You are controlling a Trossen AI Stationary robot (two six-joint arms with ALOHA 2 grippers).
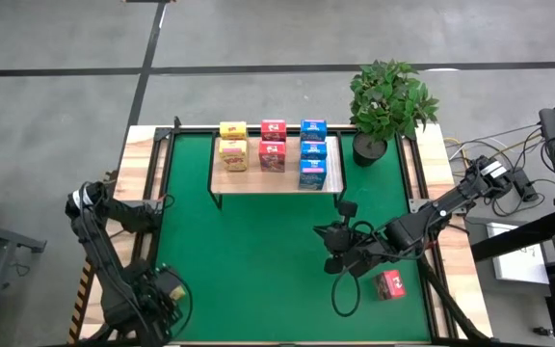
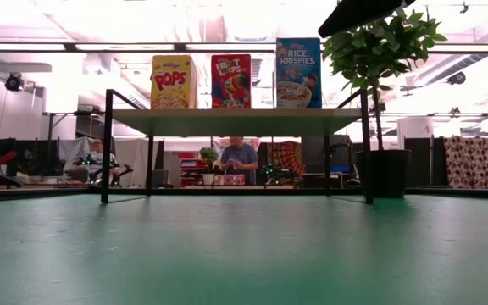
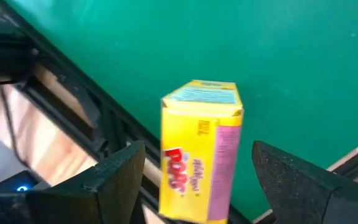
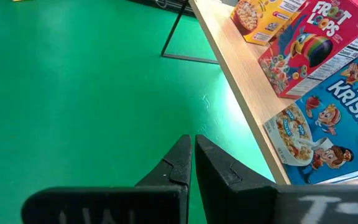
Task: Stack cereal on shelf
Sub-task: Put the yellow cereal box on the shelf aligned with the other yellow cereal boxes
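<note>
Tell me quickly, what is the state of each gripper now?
Left gripper: open, above the yellow cereal box.
Right gripper: shut, holding nothing.

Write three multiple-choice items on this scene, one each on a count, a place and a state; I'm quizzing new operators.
1. How many blue cardboard cereal boxes are on the light-wood shelf?
A one
B three
C five

2. Where does the pink-red cardboard cereal box nearest the right arm lie?
A on the shelf
B on the green mat
C under the shelf

3. How does the right claw stand?
A shut, empty
B open
C shut on a box

Key:
1 B, the high view shows three in a row.
2 B, it lies on the mat beside the right arm.
3 A, its fingers meet with nothing between them.
</note>
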